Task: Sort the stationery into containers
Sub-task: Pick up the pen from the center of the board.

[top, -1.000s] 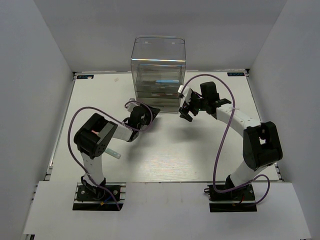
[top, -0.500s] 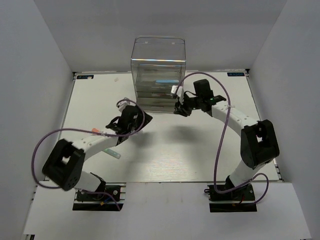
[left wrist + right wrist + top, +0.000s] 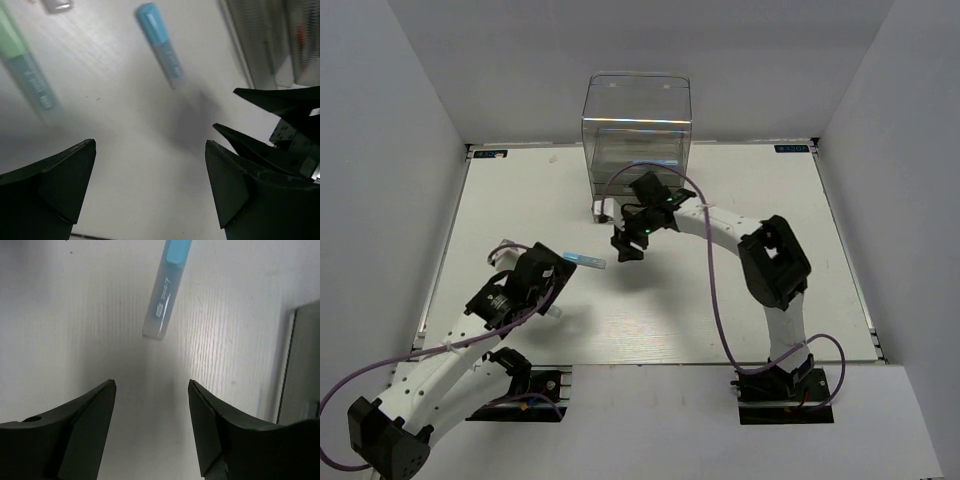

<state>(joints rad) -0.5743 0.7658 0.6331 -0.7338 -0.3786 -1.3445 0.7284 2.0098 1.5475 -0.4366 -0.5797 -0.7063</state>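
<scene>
A light blue pen (image 3: 585, 260) lies on the white table between the two grippers; it also shows as the light blue pen (image 3: 160, 45) and the light blue pen (image 3: 165, 290). My left gripper (image 3: 558, 272) is open and empty just left of it; in its own view the left gripper (image 3: 150, 150) is short of the pen. My right gripper (image 3: 625, 247) is open and empty to the pen's right, shown as the right gripper (image 3: 152, 385). A pale green pen (image 3: 27, 75) lies further left, the pale green pen (image 3: 552, 312). The clear drawer container (image 3: 636, 140) stands at the back.
The right arm's black fingers (image 3: 270, 125) reach into the left wrist view at its right side. The container's lower drawers (image 3: 280, 40) show beyond them, with something red inside. The container's edge (image 3: 300, 365) is close on the right.
The left arm has pulled back toward the near left and its jaws have opened wide. The right gripper has swung left from the container's front. A light blue pen now shows on the table.
</scene>
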